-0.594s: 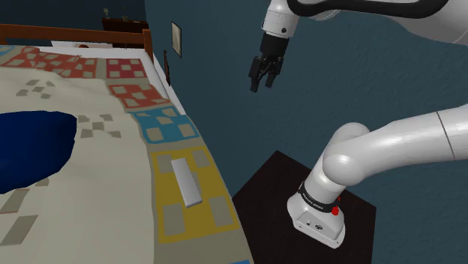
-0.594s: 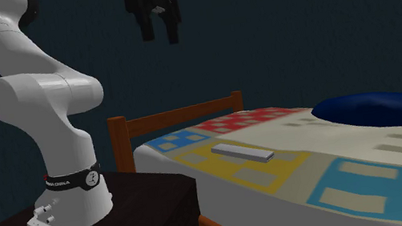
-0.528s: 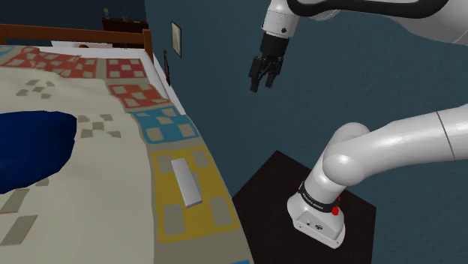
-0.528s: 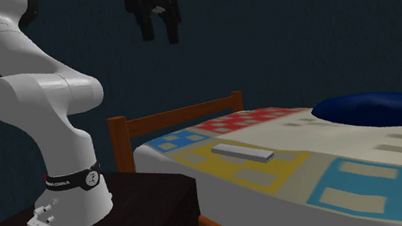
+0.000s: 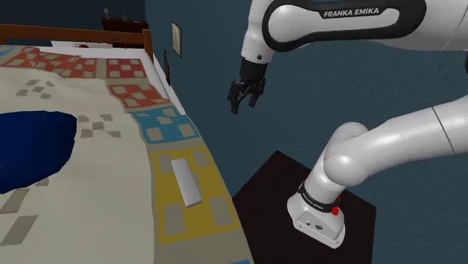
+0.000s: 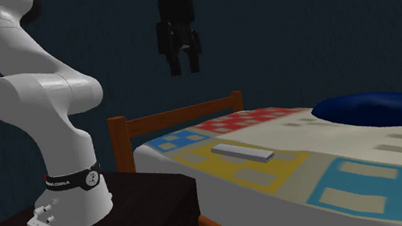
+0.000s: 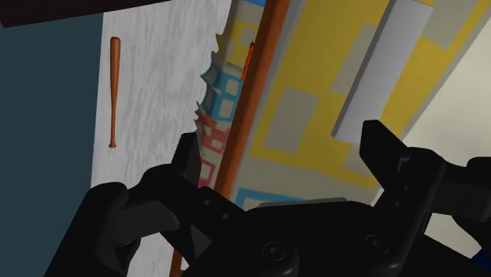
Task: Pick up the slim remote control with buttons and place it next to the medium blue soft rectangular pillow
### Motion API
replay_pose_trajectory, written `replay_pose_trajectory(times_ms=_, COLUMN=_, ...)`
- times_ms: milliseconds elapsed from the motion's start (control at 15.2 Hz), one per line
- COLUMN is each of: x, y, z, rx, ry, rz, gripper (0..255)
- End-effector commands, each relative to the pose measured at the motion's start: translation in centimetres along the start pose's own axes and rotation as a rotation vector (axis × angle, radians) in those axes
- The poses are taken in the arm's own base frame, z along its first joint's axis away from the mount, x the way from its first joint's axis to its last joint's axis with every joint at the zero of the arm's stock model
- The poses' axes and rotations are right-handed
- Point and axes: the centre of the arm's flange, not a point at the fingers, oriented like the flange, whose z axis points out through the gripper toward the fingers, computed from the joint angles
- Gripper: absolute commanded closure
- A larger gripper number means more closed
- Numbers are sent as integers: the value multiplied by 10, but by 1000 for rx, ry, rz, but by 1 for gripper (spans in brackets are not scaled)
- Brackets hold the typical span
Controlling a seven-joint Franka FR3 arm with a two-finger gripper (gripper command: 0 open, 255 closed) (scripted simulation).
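A slim pale grey remote (image 5: 186,181) lies flat on a yellow patch of the quilt, near the bed's edge; it also appears as a thin bar (image 6: 242,152) and beyond the fingertips (image 7: 382,75). The dark blue pillow (image 5: 28,148) rests on the quilt at the shoulder view's left, and at the second exterior view's right (image 6: 379,109). My black gripper (image 5: 241,103) hangs open and empty, high above the bed's edge (image 6: 184,63) and well above the remote. Both fingers (image 7: 187,161) stand apart.
The patchwork quilt (image 5: 90,127) covers a bed with a brown wooden frame (image 6: 168,118). My base sits on a dark stand (image 5: 277,176) beside the bed. A dark blue wall (image 5: 202,45) with a small picture stands behind. A wooden bat (image 7: 115,90) lies on the floor.
The gripper has dropped lower and shifted toward the bed, to the shoulder view's left. The remote and pillow have not moved.
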Motion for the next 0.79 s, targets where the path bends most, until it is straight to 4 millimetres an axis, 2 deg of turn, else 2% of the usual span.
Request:
replay_pose_trajectory(times_ms=0, x=1, y=-18, z=21, rx=-3, ry=2, rz=15, gripper=0)
replay_pose_trajectory(times_ms=726, x=22, y=-111, z=134, rx=-23, ry=7, rz=90, gripper=0)
